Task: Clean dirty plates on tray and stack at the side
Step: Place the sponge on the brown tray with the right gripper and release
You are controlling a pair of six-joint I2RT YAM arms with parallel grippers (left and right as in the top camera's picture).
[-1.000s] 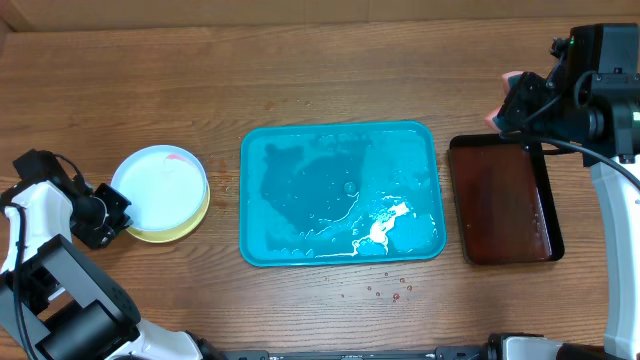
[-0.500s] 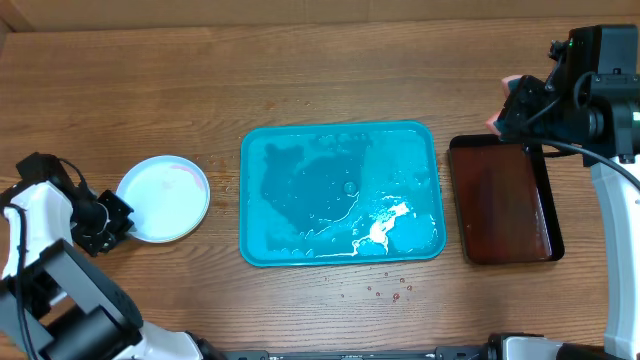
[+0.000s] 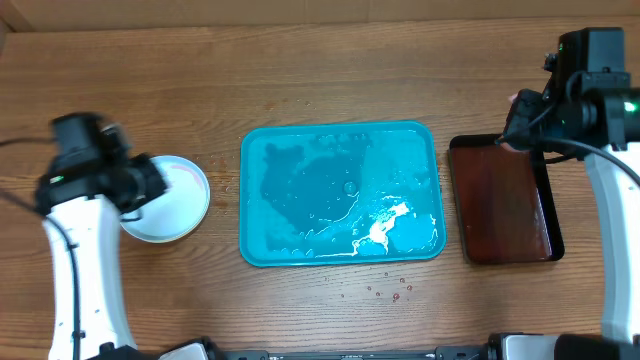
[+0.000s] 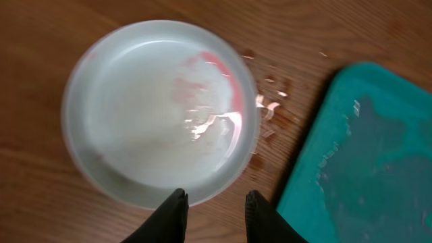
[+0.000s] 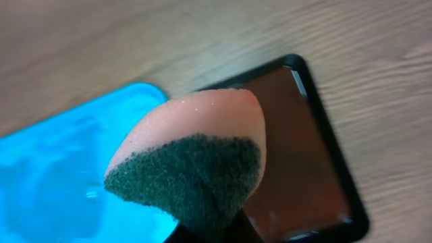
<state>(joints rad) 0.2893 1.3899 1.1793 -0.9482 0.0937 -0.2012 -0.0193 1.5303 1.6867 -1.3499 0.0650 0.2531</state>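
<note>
My left gripper (image 4: pixel 216 217) hangs open, its two dark fingertips spread apart just above the near rim of the plate (image 4: pixel 155 111) and not touching it. The plate sits on the table (image 3: pixel 300 70) left of the tray (image 3: pixel 340 128), close to its left edge but apart from it. Its white centre carries a red smear (image 4: pixel 226 84) along the side that faces the tray. I cannot tell from these views whether other plates lie under it. Small wet spots (image 4: pixel 270 101) glisten on the wood between the plate and the tray.

My right gripper (image 5: pixel 209 233) is clamped on a sponge (image 5: pixel 196 145), which is pink on one side and dark green and rough on the other. The sponge is folded and fills the lower middle of the wrist view, hiding my fingertips. I hold it in the air over the far corner of a smaller dark red-brown tray (image 3: pixel 505 200), which lies just to the right of the turquoise one.

The turquoise tray is wet, with a white foamy streak (image 3: pixel 385 225) near its front right corner. No plate rests on it. A few red drops (image 3: pixel 388 290) dot the table just in front of it.
</note>
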